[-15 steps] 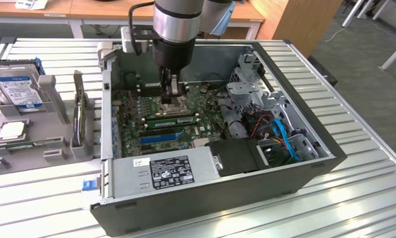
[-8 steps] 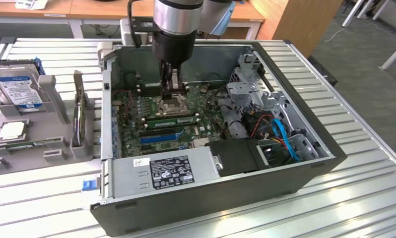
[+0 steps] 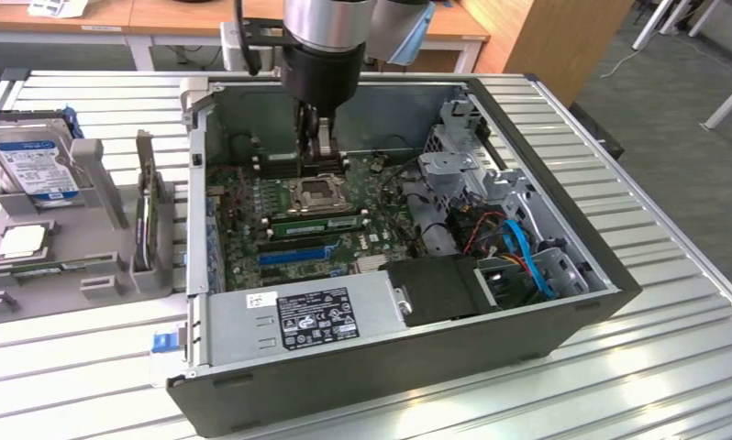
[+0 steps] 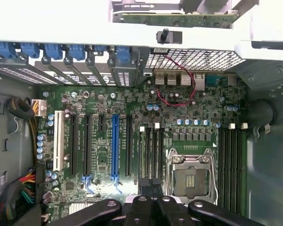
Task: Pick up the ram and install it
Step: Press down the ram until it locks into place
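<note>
Black fingers of the pincer (image 4: 151, 203) sit closest to the wrist camera, pressed together with no gap between them. Whether anything thin is pinched there cannot be told. Just beyond the tips run the black memory slots (image 4: 150, 155), and to one side of the pincer is the bare CPU socket (image 4: 192, 175). On the other side, further off, stands the blue slot (image 4: 115, 146).

In the exterior view the pincer (image 3: 321, 167) hangs inside the open computer case (image 3: 562, 312), over the motherboard (image 3: 249, 197). A narrow green strip that looks like the ram (image 3: 317, 221) lies along a slot below the pincer, between the socket and the blue slot. Whether it is fully seated is unclear. Well away from the pincer, outside the case toward the exterior view's left, a hard drive (image 3: 33, 165) stands in a grey holder (image 3: 97, 174).
</note>
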Tool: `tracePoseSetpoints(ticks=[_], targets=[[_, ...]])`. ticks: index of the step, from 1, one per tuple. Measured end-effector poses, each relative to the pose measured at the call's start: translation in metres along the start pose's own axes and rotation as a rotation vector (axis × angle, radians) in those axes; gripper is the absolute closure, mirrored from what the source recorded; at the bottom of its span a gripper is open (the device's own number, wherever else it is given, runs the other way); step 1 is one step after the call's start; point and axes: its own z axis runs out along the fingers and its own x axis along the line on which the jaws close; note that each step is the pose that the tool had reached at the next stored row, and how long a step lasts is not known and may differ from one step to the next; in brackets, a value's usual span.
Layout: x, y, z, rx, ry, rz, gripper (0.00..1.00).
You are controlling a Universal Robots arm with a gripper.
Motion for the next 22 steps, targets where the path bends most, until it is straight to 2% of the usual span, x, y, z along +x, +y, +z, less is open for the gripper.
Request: tracePoseSetpoints(ticks=[12,22], targets=[[0.000,-0.0008,-0.0036,-0.0002,0.0003,0.000,0.90],[0.000,-0.0130,-0.0039,0.0000,0.0000,0.000,0.90]])
